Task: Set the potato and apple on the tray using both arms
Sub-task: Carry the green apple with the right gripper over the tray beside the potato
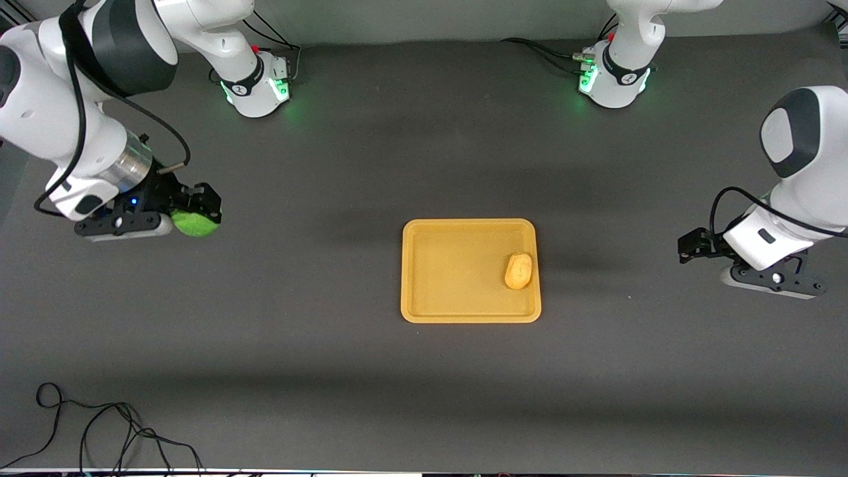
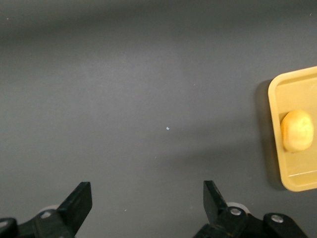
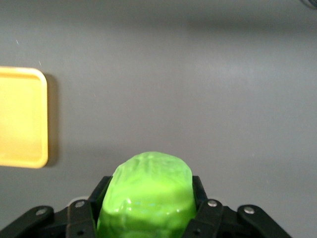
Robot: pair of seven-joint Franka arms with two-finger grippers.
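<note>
The yellow-orange tray point(image 1: 437, 271) lies mid-table. The potato point(image 1: 518, 271) lies in it by the rim toward the left arm's end; the left wrist view shows the potato point(image 2: 297, 130) and the tray point(image 2: 292, 178). My right gripper point(image 1: 199, 213) is shut on the green apple point(image 1: 195, 224) and holds it over bare table toward the right arm's end, well apart from the tray. The right wrist view shows the apple point(image 3: 147, 196) between the fingers and a corner of the tray point(image 3: 25, 119). My left gripper point(image 1: 689, 248) is open and empty over the table toward the left arm's end; it also shows in the left wrist view point(image 2: 147, 198).
Dark grey mat covers the table. The arm bases point(image 1: 258, 83) point(image 1: 613, 79) stand at the table's edge farthest from the front camera. A loose black cable point(image 1: 99, 430) lies near the front edge toward the right arm's end.
</note>
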